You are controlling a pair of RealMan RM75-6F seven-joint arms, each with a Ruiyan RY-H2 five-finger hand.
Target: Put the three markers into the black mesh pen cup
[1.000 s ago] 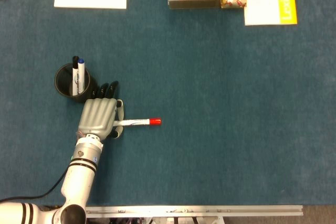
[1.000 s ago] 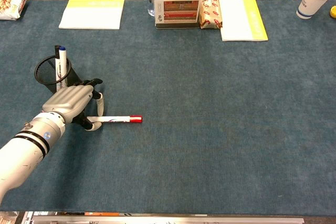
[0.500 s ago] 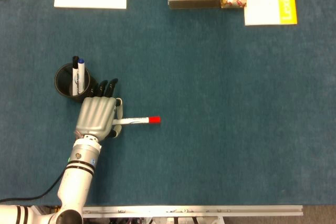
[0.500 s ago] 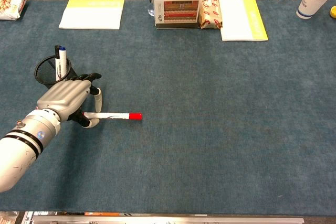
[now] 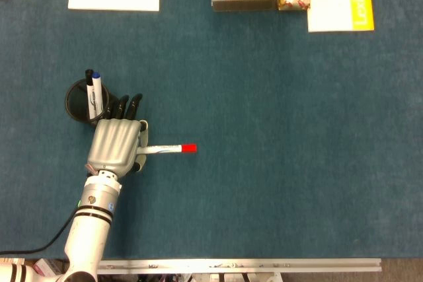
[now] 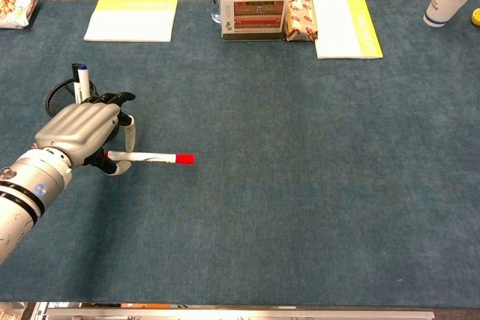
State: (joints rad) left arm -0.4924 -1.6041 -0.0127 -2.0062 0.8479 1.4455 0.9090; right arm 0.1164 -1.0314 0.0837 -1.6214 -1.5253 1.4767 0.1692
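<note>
Red-capped marker (image 5: pixel 166 149) pinched at its tail by left robot hand (image 5: pixel 117 145) | pen cup (image 5: pixel 78 105) at 11 o'clock | risk: long overhang may clip rim, tip cup

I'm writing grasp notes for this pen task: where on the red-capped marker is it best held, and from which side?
Hold the red-capped marker by its white barrel at the tail end, coming from above on the cup side. It points cap-away from the black mesh pen cup, and the left hand already holds it there.
</note>
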